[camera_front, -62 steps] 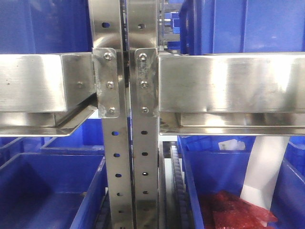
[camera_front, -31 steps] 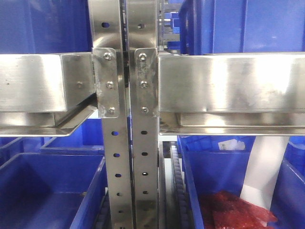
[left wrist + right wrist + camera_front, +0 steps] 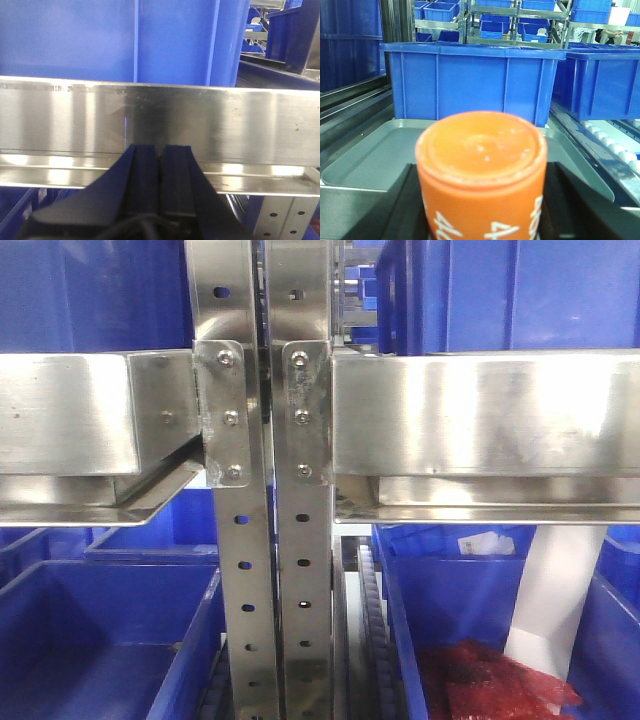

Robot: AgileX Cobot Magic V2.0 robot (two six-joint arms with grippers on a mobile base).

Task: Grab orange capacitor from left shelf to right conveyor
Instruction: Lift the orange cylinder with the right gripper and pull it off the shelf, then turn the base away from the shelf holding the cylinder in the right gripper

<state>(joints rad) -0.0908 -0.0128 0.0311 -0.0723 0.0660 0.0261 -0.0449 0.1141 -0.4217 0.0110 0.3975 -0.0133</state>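
Note:
The orange capacitor (image 3: 481, 150) fills the lower middle of the right wrist view, upright, with white numerals on its side. My right gripper (image 3: 481, 212) is shut on it, one dark finger on each flank. It hangs in front of a shallow grey tray (image 3: 365, 160). My left gripper (image 3: 161, 148) is shut with nothing in it, its tips close to a steel shelf rail (image 3: 225, 120). The right conveyor is at the right edge of the right wrist view. Neither gripper shows in the front view.
A blue bin (image 3: 470, 85) stands behind the tray, and another (image 3: 600, 82) sits to its right above white rollers (image 3: 615, 147). The front view shows steel shelf posts (image 3: 270, 570), blue bins (image 3: 110, 640) and red bagged items (image 3: 490, 685).

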